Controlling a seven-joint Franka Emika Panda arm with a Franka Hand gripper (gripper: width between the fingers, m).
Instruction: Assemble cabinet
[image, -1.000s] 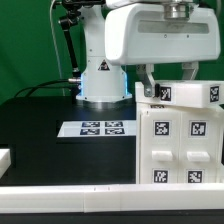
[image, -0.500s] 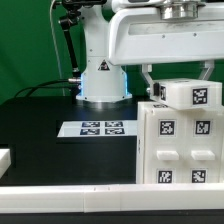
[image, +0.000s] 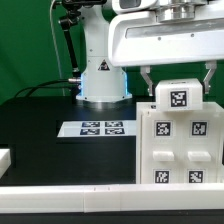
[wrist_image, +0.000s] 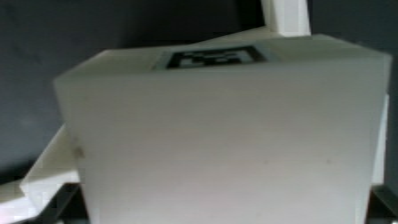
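Note:
The cabinet body (image: 178, 150) is a large white box with square tags on its front, standing at the exterior view's right. My gripper (image: 178, 88) hangs right above it, shut on a smaller white tagged cabinet piece (image: 178, 98). One finger (image: 148, 80) shows on each side of the piece, whose lower edge sits at the body's top. Whether it rests on the body I cannot tell. In the wrist view the held piece (wrist_image: 214, 130) fills most of the frame, with a tag near its far edge, and my finger pads show at both lower corners.
The marker board (image: 98, 128) lies flat on the black table, mid-scene. A long white rail (image: 90, 195) runs along the front edge. A small white part (image: 5, 158) sits at the exterior view's left edge. The arm's base (image: 103, 80) stands behind.
The gripper has turned the held piece above the cabinet body. Its tagged face, angled to the right before, now faces the exterior camera squarely, and the piece sits more centred.

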